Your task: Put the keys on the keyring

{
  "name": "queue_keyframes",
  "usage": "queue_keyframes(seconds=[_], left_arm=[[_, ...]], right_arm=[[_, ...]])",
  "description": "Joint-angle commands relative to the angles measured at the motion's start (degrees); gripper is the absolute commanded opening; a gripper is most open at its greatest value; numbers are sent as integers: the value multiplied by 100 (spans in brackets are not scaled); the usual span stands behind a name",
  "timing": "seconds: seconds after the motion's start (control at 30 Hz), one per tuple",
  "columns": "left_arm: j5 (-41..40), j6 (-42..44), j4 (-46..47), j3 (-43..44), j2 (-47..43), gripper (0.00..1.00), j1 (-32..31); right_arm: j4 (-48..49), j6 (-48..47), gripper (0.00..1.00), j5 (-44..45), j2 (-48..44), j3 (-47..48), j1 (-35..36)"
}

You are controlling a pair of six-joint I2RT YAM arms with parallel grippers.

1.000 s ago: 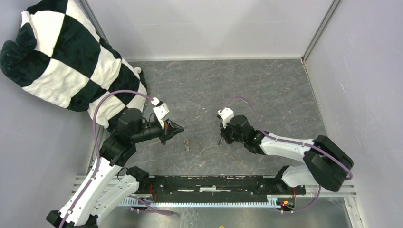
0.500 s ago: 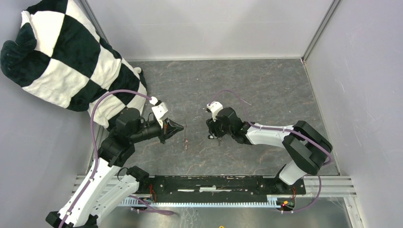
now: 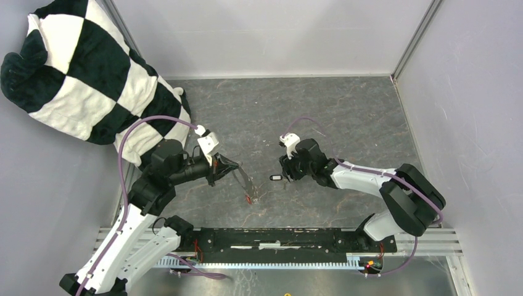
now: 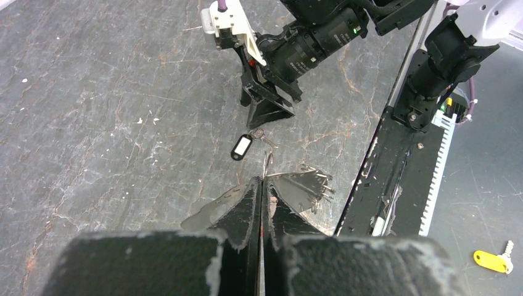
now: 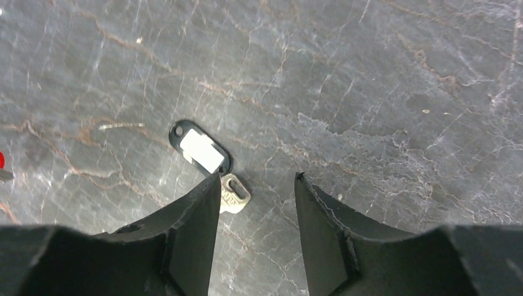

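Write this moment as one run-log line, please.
left gripper: shut on keyring | right gripper: open above black-tag key | black-tag key: lying on table, not yet on keyring

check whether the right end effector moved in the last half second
Yes. In the top view the right end effector has shifted rightward, toward the right wall; the black-tagged key lies on the table at its fingertips.

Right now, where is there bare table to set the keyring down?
Bare table runs along the back wall, right of the checkered cushion. Crowded: the gap between the left gripper, keyring, black-tagged key and right gripper.
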Motion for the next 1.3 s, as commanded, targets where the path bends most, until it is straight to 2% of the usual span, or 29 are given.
queue_keyframes(seconds=[0.0, 0.2, 0.5, 0.97, 1.27], left_arm=[[-71, 300, 153, 303, 13, 2, 35], [-84, 305, 160, 309, 56, 2, 41], [-148, 345, 142, 347, 101, 2, 43], [-200, 419, 126, 375, 135, 2, 37], [-188, 487, -30, 501, 183, 2, 39]], right_arm=[[-445, -763, 54, -623, -10, 255, -93], [-418, -1162, 49, -1011, 76, 330, -126], [-581, -1363, 41, -1006, 455, 647, -135], [-730, -1502, 30, -971, 440, 527, -127], [-298, -1442, 25, -1052, 284, 156, -130]])
